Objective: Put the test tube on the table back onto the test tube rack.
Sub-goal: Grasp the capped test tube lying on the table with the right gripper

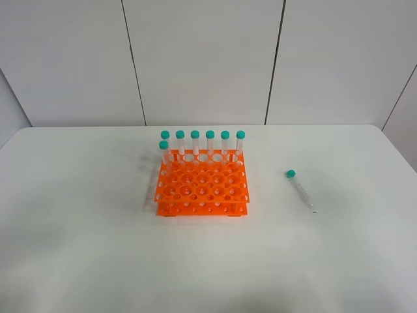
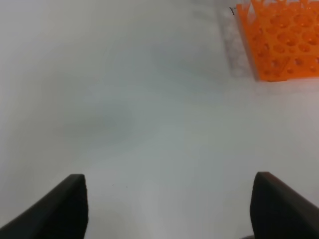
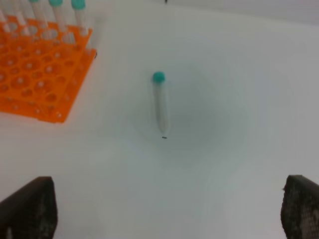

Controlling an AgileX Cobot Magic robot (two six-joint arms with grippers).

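My left gripper [image 2: 169,206] is spread wide and grasps nothing, hanging over bare table [image 1: 78,235] with a corner of the rack [image 1: 202,189] ahead of it. My right gripper [image 3: 167,209] is spread just as wide and empty, with the tube [image 3: 160,107] lying flat on the table ahead of it, untouched. In the high view the tube lies right of centre, cap uppermost and tip toward the lower right, well apart from the rack at centre, where other tubes [image 1: 210,142] stand upright along the far edge.
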